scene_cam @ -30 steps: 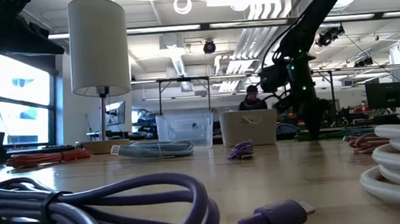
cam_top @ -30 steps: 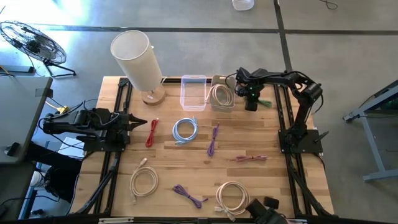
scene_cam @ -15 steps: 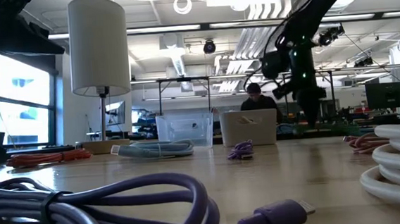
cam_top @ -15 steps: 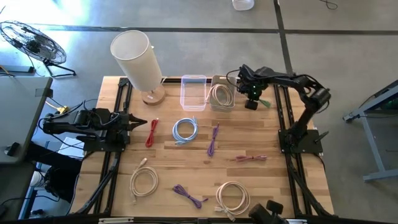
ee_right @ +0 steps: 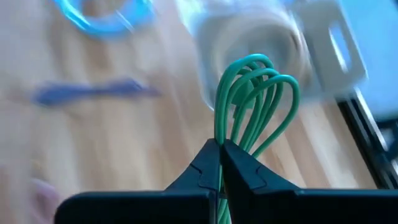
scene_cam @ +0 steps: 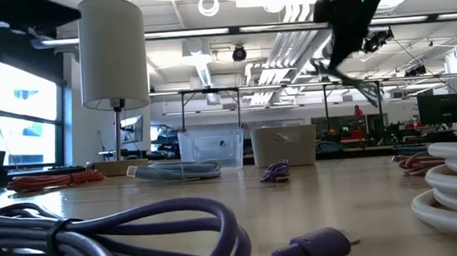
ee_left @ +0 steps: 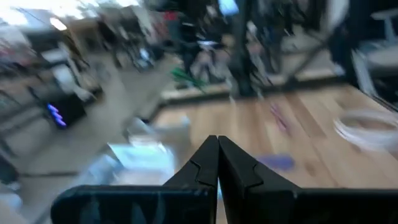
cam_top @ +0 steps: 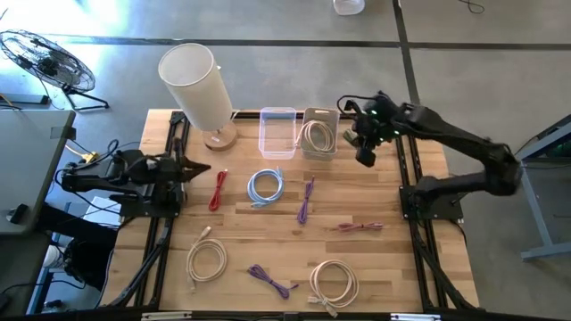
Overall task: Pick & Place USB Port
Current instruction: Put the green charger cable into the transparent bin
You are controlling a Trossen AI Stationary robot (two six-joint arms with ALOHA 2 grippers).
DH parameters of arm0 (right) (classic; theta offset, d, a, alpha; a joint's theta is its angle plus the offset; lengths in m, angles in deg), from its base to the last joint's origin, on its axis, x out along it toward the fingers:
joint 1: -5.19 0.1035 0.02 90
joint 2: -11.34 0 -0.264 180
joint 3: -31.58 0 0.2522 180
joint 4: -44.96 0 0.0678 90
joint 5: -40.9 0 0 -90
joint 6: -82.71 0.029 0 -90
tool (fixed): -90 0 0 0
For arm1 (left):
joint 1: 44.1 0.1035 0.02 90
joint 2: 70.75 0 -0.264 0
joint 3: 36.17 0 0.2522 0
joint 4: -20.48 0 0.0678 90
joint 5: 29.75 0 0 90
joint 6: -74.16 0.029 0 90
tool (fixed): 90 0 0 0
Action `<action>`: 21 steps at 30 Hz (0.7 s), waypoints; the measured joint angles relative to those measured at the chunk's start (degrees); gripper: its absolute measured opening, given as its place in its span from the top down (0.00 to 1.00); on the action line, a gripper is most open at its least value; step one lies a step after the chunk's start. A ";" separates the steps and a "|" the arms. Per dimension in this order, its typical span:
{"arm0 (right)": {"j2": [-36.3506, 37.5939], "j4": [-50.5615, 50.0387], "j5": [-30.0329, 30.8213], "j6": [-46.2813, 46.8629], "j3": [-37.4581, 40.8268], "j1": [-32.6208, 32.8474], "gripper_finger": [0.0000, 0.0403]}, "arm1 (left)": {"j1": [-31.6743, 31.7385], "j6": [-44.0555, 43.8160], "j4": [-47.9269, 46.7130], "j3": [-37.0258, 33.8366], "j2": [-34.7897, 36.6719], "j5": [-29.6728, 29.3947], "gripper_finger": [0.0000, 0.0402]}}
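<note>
My right gripper (cam_top: pixel 365 157) hangs high over the table's far right part, beside the beige bin (cam_top: pixel 318 134), and is shut on a coiled green cable (ee_right: pixel 251 99). In the low view the cable (scene_cam: pixel 346 74) shows as thin dark strands slanting below the gripper, well above the tabletop. The beige bin holds a white cable coil. A clear bin (cam_top: pixel 277 132) stands to its left. My left gripper (cam_top: pixel 205 167) is shut and holds nothing. It waits at the table's left side, near a red cable (cam_top: pixel 218 189). My right gripper pinches the green cable's bundled strands (ee_right: pixel 221 134) between its two fingers, just below where the loops fan out. The loops stick out past the fingertips. The cable is lifted clear of the table and hangs slanted below the gripper.
A white lamp (cam_top: pixel 196 85) stands at the far left. Loose cables lie across the table: blue (cam_top: pixel 265 186), purple (cam_top: pixel 306 198), pink (cam_top: pixel 359 226), white (cam_top: pixel 206 259), purple (cam_top: pixel 270 280) and white (cam_top: pixel 334 283). Bare wood lies to the right of the bins.
My right gripper has risen from the tabletop at the far right, now fully shut, and has carried the green cable up clear of the wood. In the low view it has climbed from table height to the picture's top. My left arm has lifted a little.
</note>
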 joint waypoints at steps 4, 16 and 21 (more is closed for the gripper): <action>5.86 5.52 -1.48 4.10 -0.02 6.12 1.00 | 0.02 0.45 10.84 -1.67 -1.46 -0.76 1.00; 9.63 18.15 -2.78 4.62 -0.04 20.13 1.00 | 0.00 -2.64 34.32 -2.02 -21.52 14.23 0.95; 7.51 18.26 -2.48 4.32 -0.04 22.22 1.00 | 0.00 -4.79 46.45 -1.94 -31.74 17.91 0.82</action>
